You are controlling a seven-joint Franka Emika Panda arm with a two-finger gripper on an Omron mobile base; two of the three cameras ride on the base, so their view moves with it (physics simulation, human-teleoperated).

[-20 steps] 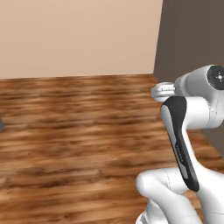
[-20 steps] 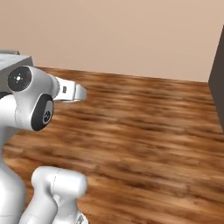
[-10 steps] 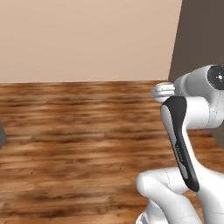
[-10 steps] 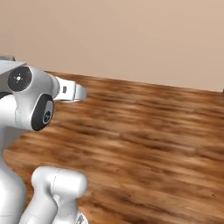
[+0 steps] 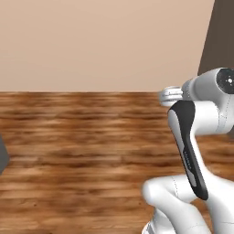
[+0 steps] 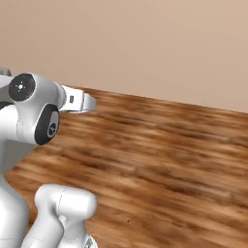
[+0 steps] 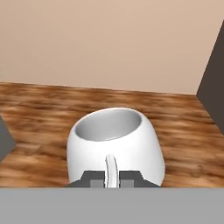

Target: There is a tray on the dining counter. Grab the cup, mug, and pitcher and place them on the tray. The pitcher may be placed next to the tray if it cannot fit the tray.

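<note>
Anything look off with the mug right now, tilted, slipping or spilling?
Just a slight tilt. In the hand view the white mug leans a little to the left, its open mouth up and looking empty, with the gripper shut on its handle. No spill shows on the wooden floor behind it.

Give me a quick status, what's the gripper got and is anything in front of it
Gripper shut on the mug's handle. Mug tilted slightly left, carried. Ahead: wood floor, beige wall; nothing blocking.
</note>
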